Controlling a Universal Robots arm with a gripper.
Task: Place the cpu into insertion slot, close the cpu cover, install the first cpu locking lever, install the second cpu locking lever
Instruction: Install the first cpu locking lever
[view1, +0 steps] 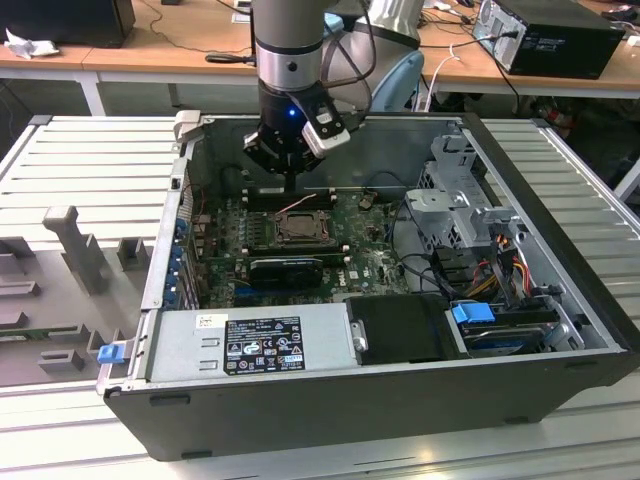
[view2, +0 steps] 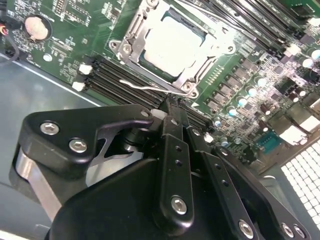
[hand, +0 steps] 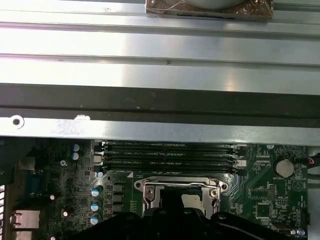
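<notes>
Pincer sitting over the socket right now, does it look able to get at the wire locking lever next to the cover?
Probably yes. In the second wrist view the pincer hangs right at the lever beside the closed cover, with only low memory slots beneath. The case is open on top in the exterior view.

The exterior view looks down from high, well back, into the open computer case (view1: 560, 330). Both wrist views sit close above the motherboard (view2: 60, 35) (at opposite slants), sharing the insertion slot (view2: 172, 42) and memory slots (hand: 167, 155).
</notes>
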